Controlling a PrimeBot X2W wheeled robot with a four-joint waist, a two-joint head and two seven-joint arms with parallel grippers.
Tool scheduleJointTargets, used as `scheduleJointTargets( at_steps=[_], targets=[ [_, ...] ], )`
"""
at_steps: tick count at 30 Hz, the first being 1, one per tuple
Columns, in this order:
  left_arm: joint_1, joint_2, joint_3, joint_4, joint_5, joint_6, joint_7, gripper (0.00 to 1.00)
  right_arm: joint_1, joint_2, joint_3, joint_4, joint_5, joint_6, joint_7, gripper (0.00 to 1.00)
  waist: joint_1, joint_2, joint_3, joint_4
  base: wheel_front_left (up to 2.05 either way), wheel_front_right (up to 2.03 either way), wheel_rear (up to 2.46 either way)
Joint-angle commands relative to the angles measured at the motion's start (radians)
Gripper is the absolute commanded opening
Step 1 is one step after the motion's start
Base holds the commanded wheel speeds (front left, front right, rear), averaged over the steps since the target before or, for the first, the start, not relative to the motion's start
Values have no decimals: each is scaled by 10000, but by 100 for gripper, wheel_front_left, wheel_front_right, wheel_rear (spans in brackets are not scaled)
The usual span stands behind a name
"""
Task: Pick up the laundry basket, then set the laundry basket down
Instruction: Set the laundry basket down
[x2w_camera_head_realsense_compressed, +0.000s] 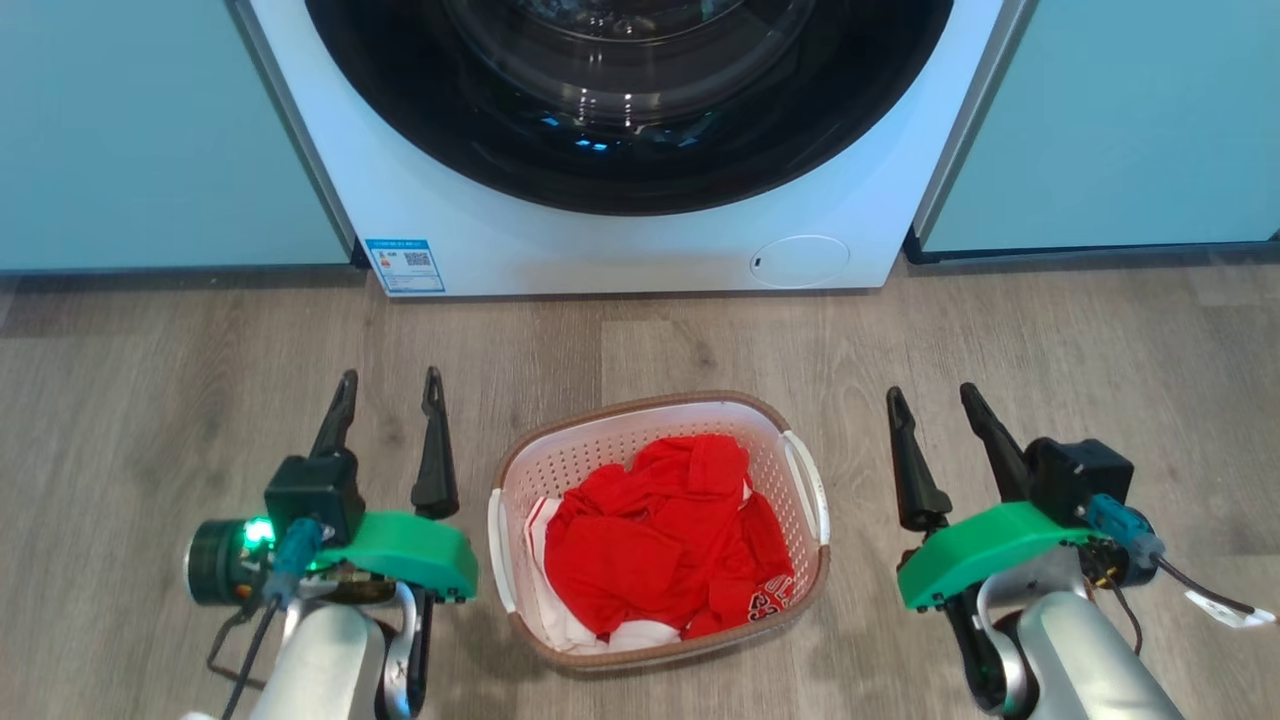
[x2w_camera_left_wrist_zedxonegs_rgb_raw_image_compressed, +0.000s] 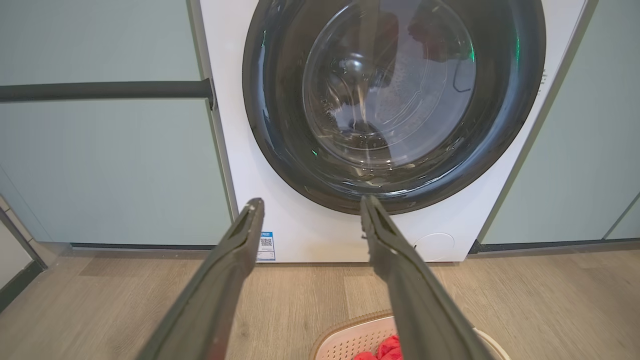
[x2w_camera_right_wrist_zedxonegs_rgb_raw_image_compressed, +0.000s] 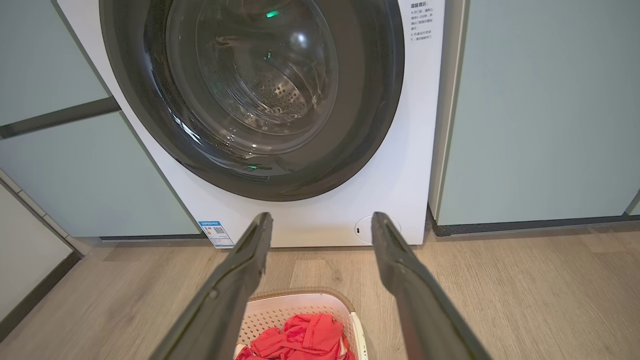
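Laundry basket (x2w_camera_head_realsense_compressed: 590, 455) sits on the wood floor (x2w_camera_head_realsense_compressed: 150, 400) before the washing machine (x2w_camera_head_realsense_compressed: 620, 250), red clothes (x2w_camera_head_realsense_compressed: 660, 530) inside. Left gripper (x2w_camera_head_realsense_compressed: 390, 378) and right gripper (x2w_camera_head_realsense_compressed: 930, 393) flank it, not touching. Both sets of jaws spread wide, empty.

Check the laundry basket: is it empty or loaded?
Loaded: a heap of red clothing lies inside the laundry basket, covering most of its bottom.

Laundry basket (x2w_camera_head_realsense_compressed: 600, 452) on the floor (x2w_camera_head_realsense_compressed: 150, 400), in front of a washing machine (x2w_camera_head_realsense_compressed: 620, 250).
Clothes (x2w_camera_head_realsense_compressed: 660, 535) lie in the basket. The washing machine stands behind the basket, with cabinets (x2w_camera_head_realsense_compressed: 150, 130) further left and right. The left gripper (x2w_camera_head_realsense_compressed: 390, 376) is left of the basket and the right gripper (x2w_camera_head_realsense_compressed: 930, 392) is right of it, neither touching it.
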Motion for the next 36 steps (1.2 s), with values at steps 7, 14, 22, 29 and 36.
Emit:
scheduleJointTargets(
  at_steps=[7,14,22,29,36],
  targets=[
    [-346,-15,474,-357,-6,-12,-79,100,-188,83,218,-190,-54,58,-122,100,1,0,10,55,0,0,0],
    [-234,-17,431,-294,-38,8,-79,100,-131,114,191,-160,-39,58,-122,100,1,0,-88,38,0,0,0],
    [-387,-17,68,446,-143,-177,-80,100,-326,74,34,373,162,58,-122,100,1,0,264,82,0,0,0],
    [-1300,-18,-581,1968,-409,-490,-80,100,-1746,-158,128,2995,637,58,-116,100,1,0,1540,379,0,0,0],
    [-2469,-18,-1004,2415,-561,-540,-80,100,-3732,-593,676,5551,1190,58,368,100,1,0,3071,838,0,0,0]
  ],
)
